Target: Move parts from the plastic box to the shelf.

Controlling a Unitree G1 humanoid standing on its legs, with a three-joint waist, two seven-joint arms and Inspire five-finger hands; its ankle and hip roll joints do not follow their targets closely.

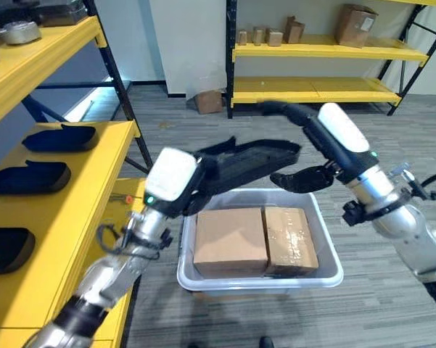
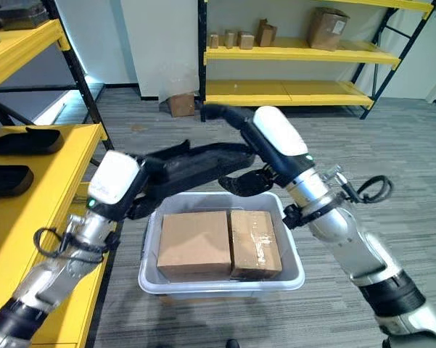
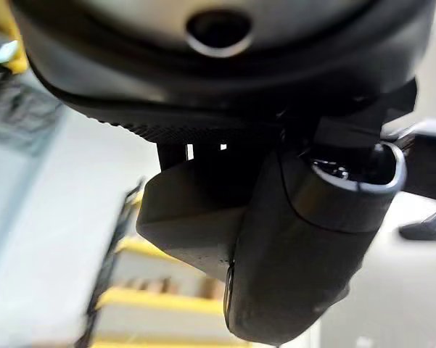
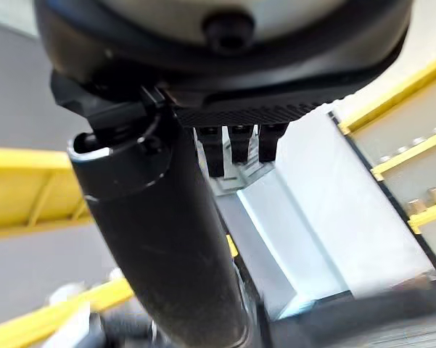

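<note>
A long black moulded part [image 1: 250, 161] hangs level above the pale plastic box [image 1: 330, 250]. My left hand [image 1: 202, 187] is shut on the part's left end. In the left wrist view the part [image 3: 185, 210] sits between the thumb [image 3: 305, 268] and the fingers. My right hand [image 1: 305, 178] is under the part's right end, fingers nearly straight and pointing left, not carrying it. Two brown cartons [image 1: 231, 241] fill the box. The yellow shelf [image 1: 109, 156] stands on the left with similar black parts [image 1: 60, 138] on it.
More black parts [image 1: 27, 177] lie further along the left shelf, and grey metal pieces [image 1: 22, 31] sit on its upper level. A second yellow rack [image 1: 315, 48] with small cartons stands at the back. A small carton [image 1: 209, 101] rests on the floor.
</note>
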